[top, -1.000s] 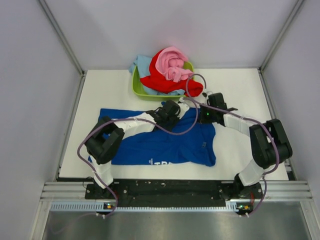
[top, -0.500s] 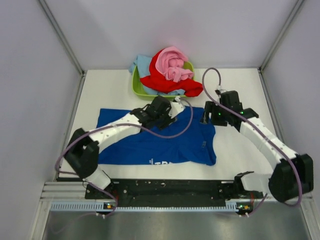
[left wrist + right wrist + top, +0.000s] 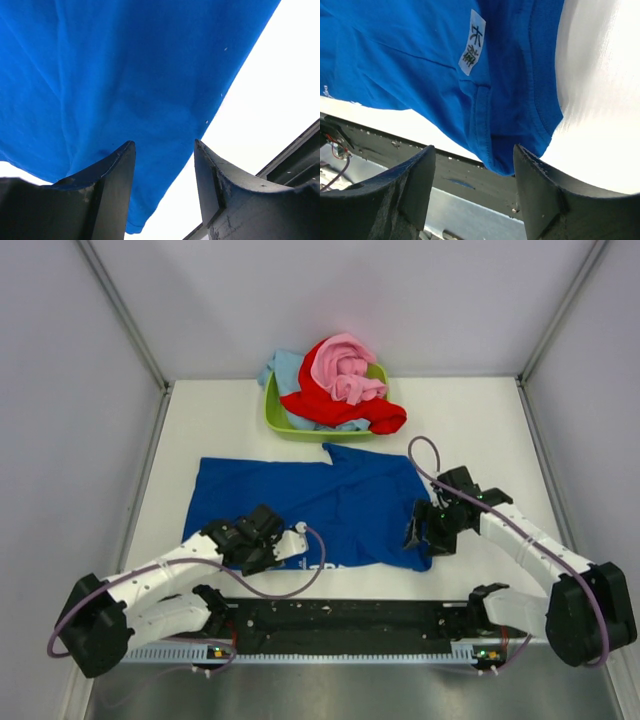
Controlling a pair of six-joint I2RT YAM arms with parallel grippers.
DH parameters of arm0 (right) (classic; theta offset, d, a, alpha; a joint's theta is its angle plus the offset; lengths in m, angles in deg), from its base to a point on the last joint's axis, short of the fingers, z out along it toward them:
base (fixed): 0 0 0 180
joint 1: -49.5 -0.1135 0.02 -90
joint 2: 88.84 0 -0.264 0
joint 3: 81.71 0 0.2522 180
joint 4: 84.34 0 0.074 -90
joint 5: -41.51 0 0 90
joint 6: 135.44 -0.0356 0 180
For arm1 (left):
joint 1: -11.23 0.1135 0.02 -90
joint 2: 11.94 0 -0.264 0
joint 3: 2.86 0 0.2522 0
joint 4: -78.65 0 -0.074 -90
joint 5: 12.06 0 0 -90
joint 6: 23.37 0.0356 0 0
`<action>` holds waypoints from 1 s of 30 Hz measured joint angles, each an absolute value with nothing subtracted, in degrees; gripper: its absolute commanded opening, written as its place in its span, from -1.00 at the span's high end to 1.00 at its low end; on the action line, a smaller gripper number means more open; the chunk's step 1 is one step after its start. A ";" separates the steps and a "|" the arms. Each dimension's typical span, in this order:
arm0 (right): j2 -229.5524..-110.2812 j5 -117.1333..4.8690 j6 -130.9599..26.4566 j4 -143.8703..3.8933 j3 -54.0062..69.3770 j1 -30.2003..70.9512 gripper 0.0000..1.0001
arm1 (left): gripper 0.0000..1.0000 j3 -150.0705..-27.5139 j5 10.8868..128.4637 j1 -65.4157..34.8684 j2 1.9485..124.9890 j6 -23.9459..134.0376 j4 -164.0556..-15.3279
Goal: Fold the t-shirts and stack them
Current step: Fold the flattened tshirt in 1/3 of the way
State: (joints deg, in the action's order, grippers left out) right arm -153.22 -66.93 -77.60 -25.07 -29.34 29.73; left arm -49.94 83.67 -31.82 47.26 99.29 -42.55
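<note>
The royal blue t-shirt (image 3: 340,502) lies spread flat on the white bench (image 3: 470,420), print side down except for a strip of white lettering (image 3: 322,565) showing at its near edge. The left pincer (image 3: 258,540) sits low over the shirt's near-left part. In its wrist view its two dark fingers (image 3: 112,172) stand well apart with nothing between them, the blue cloth (image 3: 125,75) filling the gap and bare bench beside it. Whether the tips press the cloth cannot be told. The right pincer (image 3: 428,530) is at the shirt's near-right corner. Its fingers (image 3: 415,175) are likewise spread wide and empty, framing the hemmed corner of the shirt (image 3: 420,50) and a small white label (image 3: 472,42) with dark characters; contact with the cloth cannot be told here either. At the far side of the bench a lime green tub (image 3: 272,415) holds the other shirts in a loose heap: the red t-shirt (image 3: 340,408) draped over its front rim, the pink t-shirt (image 3: 345,365) bunched on top, and the light blue t-shirt (image 3: 280,366) spilling out at the back left.
</note>
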 measured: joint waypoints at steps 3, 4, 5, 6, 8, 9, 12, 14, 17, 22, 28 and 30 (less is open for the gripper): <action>-155.07 -67.71 -78.10 -26.64 -30.61 29.69 0.48 | -0.06 -47.17 85.44 -31.82 46.76 99.60 -44.26; -155.69 -67.87 -78.30 -27.43 -31.33 29.69 0.63 | -0.01 -46.45 86.06 -31.82 47.24 99.60 -45.02; -156.43 -67.93 -78.50 -28.17 -31.98 29.67 0.89 | 0.04 -45.66 86.82 -31.82 47.92 99.62 -46.14; -157.35 -68.09 -78.63 -28.50 -32.35 29.69 1.00 | 0.16 -44.94 87.43 -31.82 48.66 99.60 -47.14; -159.29 -68.04 -78.69 -29.22 -32.70 29.91 1.00 | 0.36 -44.74 88.61 -31.95 49.49 99.60 -48.04; -160.19 -68.06 -78.91 -29.53 -32.70 30.43 1.00 | 0.53 -44.48 89.12 -32.00 49.84 99.68 -48.69; -160.47 -67.71 -79.17 -29.96 -32.70 33.12 1.00 | 0.81 -43.47 90.73 -32.06 50.19 100.21 -50.51; -160.34 -67.06 -79.57 -30.49 -32.70 36.05 1.00 | 0.91 -42.62 91.85 -32.11 50.02 101.19 -51.60; -160.65 -66.16 -79.61 -30.49 -32.53 39.81 1.00 | 0.92 -41.38 92.79 -32.17 49.01 102.88 -52.69; -166.31 -65.90 -78.63 -30.36 -30.10 41.45 0.47 | 0.82 -40.41 92.57 -32.21 47.15 105.06 -53.11; -169.72 -64.89 -77.21 -27.93 -27.57 41.56 -0.16 | 0.17 -40.52 92.46 -32.19 46.02 106.61 -52.47; -168.45 -62.88 -76.97 -25.83 -25.86 41.60 -0.23 | -0.02 -41.35 92.31 -32.11 45.67 106.22 -50.70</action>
